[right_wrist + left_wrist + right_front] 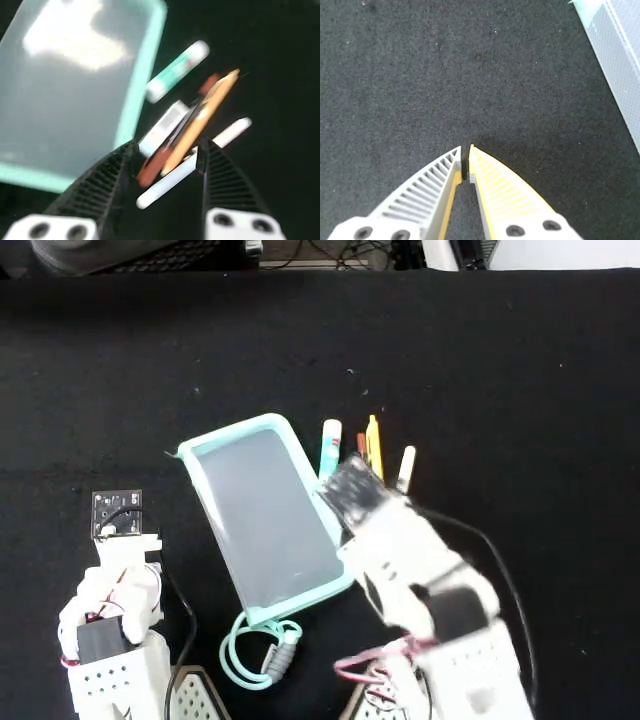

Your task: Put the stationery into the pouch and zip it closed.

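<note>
Right claw (167, 145) part open, poised over stationery (200, 112) lying just beside pouch (265, 515). Centre the bundle before you clench; lower until you graze desk (500, 390). Left claw (466, 149) clenched, empty, pouch's other side.

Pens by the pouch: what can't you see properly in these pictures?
- High view: the right arm covers the pens' lower ends, so their count is unclear.
- Right wrist view: the pens overlap between the fingers; whether any is touched cannot be told.
- Left wrist view: the pouch is cut off by the edge; its zip cannot be judged.
</note>
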